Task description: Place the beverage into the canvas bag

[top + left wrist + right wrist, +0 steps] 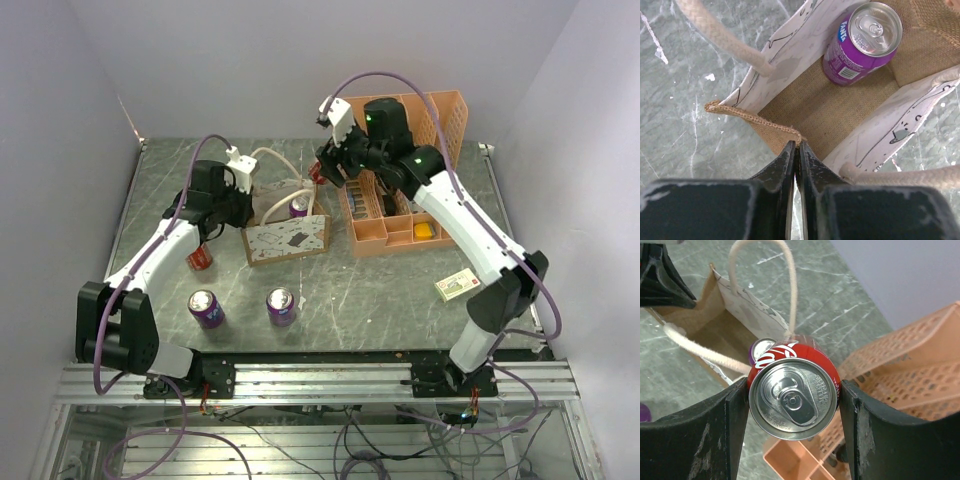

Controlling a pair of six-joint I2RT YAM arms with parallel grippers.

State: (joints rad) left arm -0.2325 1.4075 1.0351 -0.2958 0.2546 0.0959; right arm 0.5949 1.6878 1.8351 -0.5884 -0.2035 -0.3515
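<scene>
The table (400, 300) carries everything. At its far right stands the organizer (452, 115), which has no part in the job; the right arm merely reaches across in front of it.

Left of it, mid-table, sits the bag (287, 240), upright with its mouth open. That looks deliberate. The left claw (796, 145) has its fingers pressed together on the brown rim at the bag's left end. It pinches the fabric, I judge, to hold the soft sides apart and steady the bag for a drop. The handles (720, 35) flop outward, leaving the mouth free.

The right claw (792, 392) is spread about a can's width, its fingers flat against opposite sides of the red can (790, 405). The can hangs steeply tilted, lid toward the wrist, probably so that it lands on its base. It hangs in the air near the bag's far right corner. From the wrist view the mouth lies below and off to one side, so it seems not yet squarely over the opening, though its height is hard to read.

A purple can (862, 42) already stands inside at the bag's right end. The bare floor is toward the pinched end, and that is where the red can best fits.

Three loose cans (281, 305) stand on the table in front of the bag, none of them gripped.
</scene>
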